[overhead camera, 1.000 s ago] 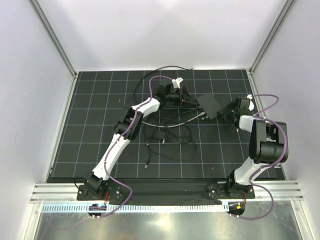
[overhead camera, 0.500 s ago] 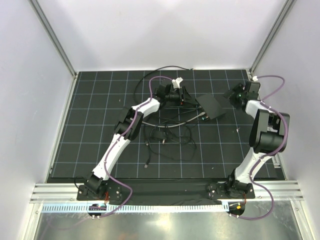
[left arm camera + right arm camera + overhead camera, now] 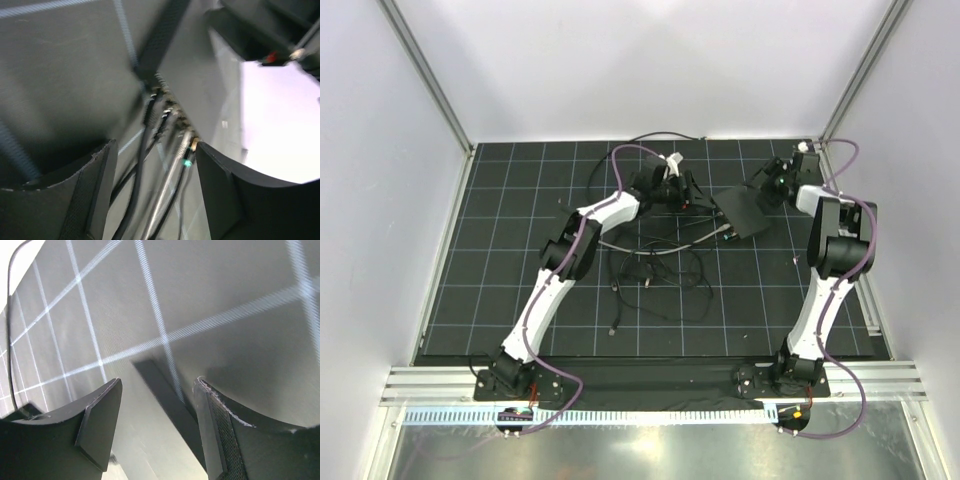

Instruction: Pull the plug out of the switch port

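Two white-and-black arms reach over the black grid-lined mat. One flat matte-black rectangular box lies at the far middle of the mat, askew to the grid lines.

The left arm stretches long and low from its base, running diagonally to the box's left side. The left gripper points along the mat at the box's edge. In its wrist view the left gripper has its two fingers spread wide and grips nothing.

Just beyond them is a single row of sockets along the box's long edge, and the switch port is one of that row. The view is blurred, so I cannot tell which socket it is. I count about four leads plugged in side by side: three black ones, one with a bit of green on it, and one grey lead. Their plugs are all seated in the row.

The right arm rises from its base, folds over at the elbow and drops to the box's far right corner. The right gripper points left there. From its wrist the right gripper is also wide and empty-handed, and a corner of the box shows in the gap ahead of the fingertips.

On the near side of the box lies one loose tangle of thin black wires. One long black cable arcs along the mat's far edge.
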